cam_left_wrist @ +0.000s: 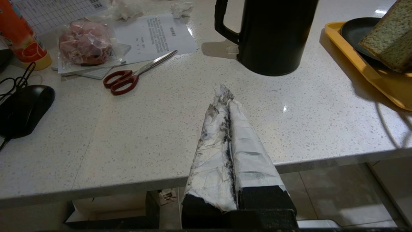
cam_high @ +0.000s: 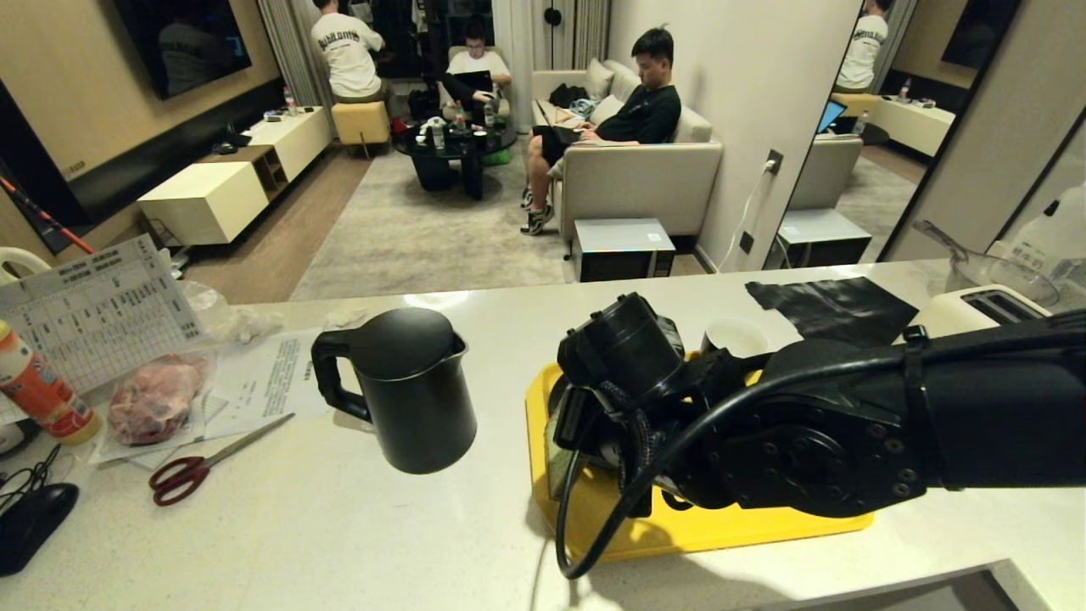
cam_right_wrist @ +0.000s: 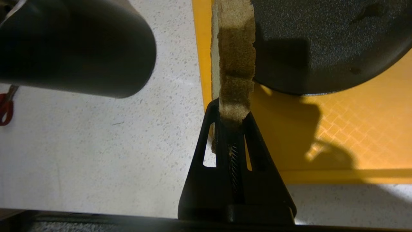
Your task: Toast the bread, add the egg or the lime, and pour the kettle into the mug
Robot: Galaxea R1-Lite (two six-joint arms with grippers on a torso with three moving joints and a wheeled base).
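My right gripper (cam_right_wrist: 234,111) is shut on the bread (cam_right_wrist: 236,48), pinching one end of its tan-brown crust. The slice stands on edge over the yellow tray (cam_right_wrist: 338,135), next to a black plate (cam_right_wrist: 322,42). From the left wrist view the bread (cam_left_wrist: 389,38) hangs just above that plate (cam_left_wrist: 354,30). The matte-black kettle (cam_high: 399,386) stands on the counter left of the tray (cam_high: 594,518). The mug (cam_high: 736,337), white inside, sits behind my right arm (cam_high: 806,424). My left gripper (cam_left_wrist: 225,93) is shut and empty, parked at the counter's near edge. Neither egg nor lime shows.
A white toaster (cam_high: 976,310) stands at the far right, with a black sheet (cam_high: 831,310) beside it. Red-handled scissors (cam_high: 191,471), papers (cam_high: 263,378), bagged meat (cam_high: 157,399), an orange bottle (cam_high: 38,386) and a black mouse (cam_high: 34,522) crowd the left. People sit in the room beyond.
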